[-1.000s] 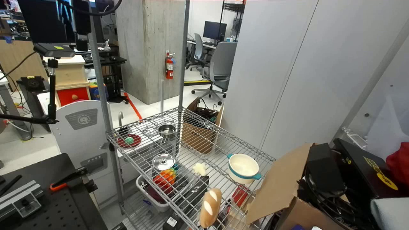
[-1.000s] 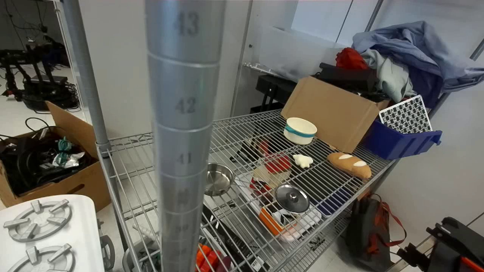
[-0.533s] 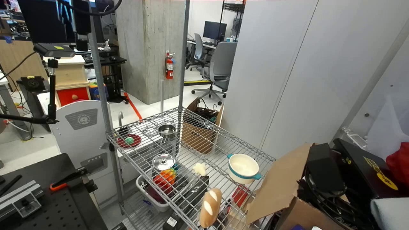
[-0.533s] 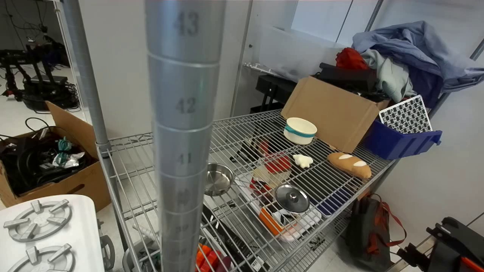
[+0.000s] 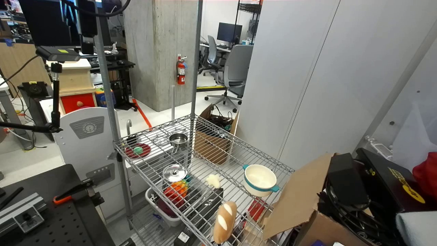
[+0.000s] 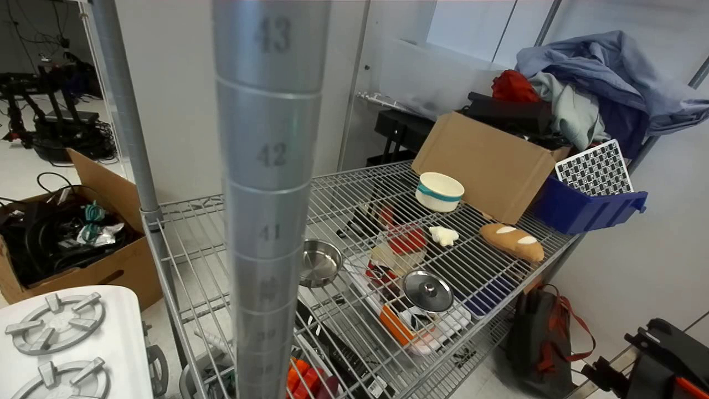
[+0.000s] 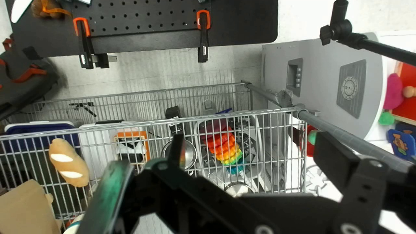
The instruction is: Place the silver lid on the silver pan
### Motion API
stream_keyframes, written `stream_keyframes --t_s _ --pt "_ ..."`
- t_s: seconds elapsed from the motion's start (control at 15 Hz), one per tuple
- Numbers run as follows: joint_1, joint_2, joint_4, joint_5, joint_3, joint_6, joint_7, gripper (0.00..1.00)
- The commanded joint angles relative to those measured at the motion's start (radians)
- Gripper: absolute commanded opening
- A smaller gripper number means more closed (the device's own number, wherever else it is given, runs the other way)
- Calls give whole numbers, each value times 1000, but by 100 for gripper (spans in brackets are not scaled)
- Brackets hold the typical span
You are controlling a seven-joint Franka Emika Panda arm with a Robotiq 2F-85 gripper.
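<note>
The silver lid lies flat, knob up, on the wire shelf near its edge; it also shows in an exterior view. The silver pan stands uncovered on the same shelf, apart from the lid, near a corner; a post partly hides it in an exterior view. In the wrist view, my gripper is open and empty, high above the shelf. Its left finger partly covers the lid. The pan shows between the fingers, partly hidden by the gripper body. I can make out the gripper in only one of the exterior views.
The wire shelf has metal posts at its corners. On it are a toy bread, a cream pot with teal handles, a pale piece and a cardboard box. A rainbow toy lies in a bin below.
</note>
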State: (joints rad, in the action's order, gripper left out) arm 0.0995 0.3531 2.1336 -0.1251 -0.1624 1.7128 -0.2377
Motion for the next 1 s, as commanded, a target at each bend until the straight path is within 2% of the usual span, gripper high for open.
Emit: stream_keyframes --t_s 0.0,0.27,0.4,0.6,0.93 --pt "1 -1 -2 1 1 -2 0 100" --pt "1 -1 -2 1 1 -2 0 100" --pt "-12 -59 -15 7 12 25 10 100" --pt "-36 -138 3 51 21 144 3 100" --pt "-68 -352 63 144 62 388 -14 100"
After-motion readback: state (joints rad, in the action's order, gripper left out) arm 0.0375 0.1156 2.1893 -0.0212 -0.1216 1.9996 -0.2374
